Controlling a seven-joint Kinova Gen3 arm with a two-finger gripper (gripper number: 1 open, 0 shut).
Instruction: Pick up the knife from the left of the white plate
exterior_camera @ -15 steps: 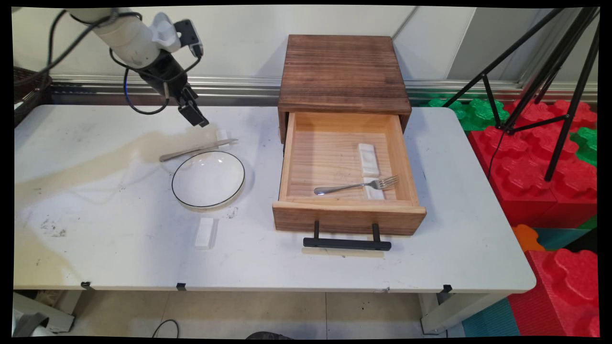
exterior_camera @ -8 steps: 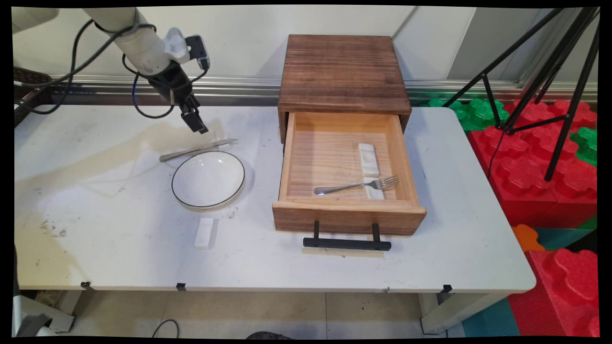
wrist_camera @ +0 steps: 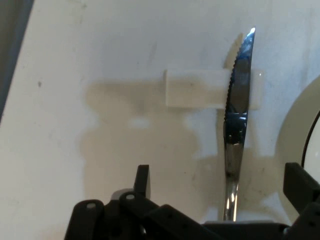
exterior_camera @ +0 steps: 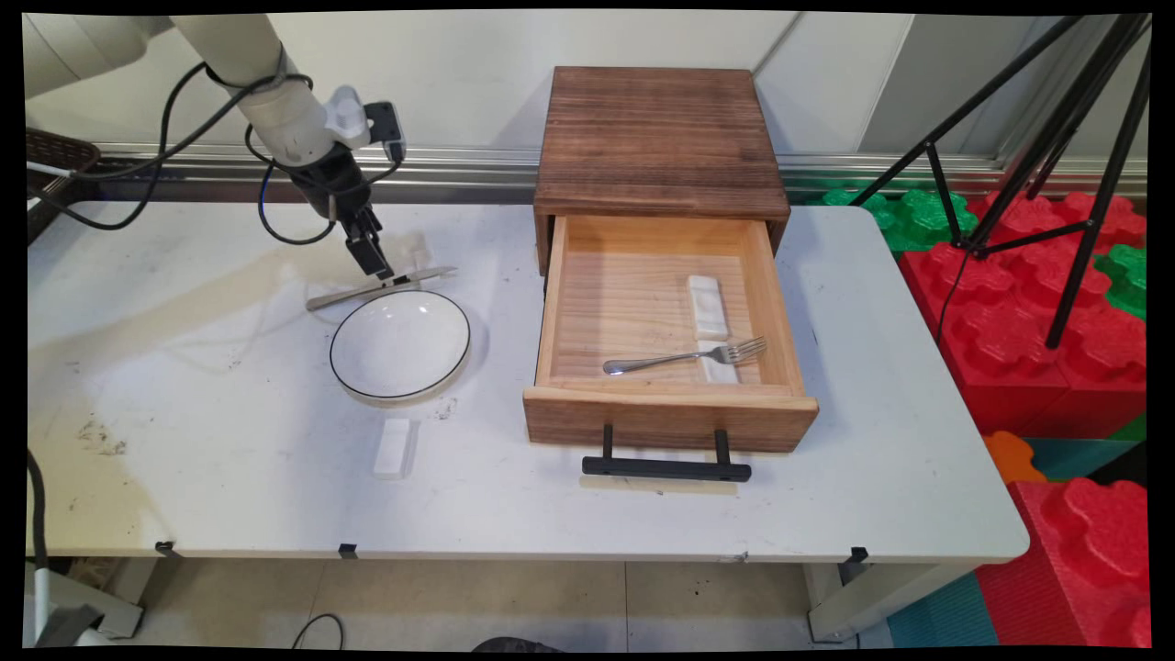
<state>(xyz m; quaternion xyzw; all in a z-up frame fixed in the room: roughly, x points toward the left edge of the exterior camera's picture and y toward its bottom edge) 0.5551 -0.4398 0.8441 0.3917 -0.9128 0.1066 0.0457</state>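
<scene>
black two-finger end effector [wrist_camera: 220, 187] low over white surface [exterior_camera: 229, 459], fingers spread wide, gripping nothing. slim silver serrated table knife [wrist_camera: 235, 135] directly ahead, between the two fingers [wrist_camera: 142, 181], nearer the right-hand one in hand view. long axis along the view direction, crosswise to the finger gap: handle toward end effector, tip away. blade propped on small white rectangular rest [wrist_camera: 195, 88] farther ahead. round white black-rimmed bowl [exterior_camera: 400, 346] just beside knife.

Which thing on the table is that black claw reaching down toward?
Left of the open wooden drawer box sits a round white black-rimmed bowl. Just behind it lies a silver serrated table knife, blade tip on a small white rest, unlike the fork inside the drawer.
</scene>
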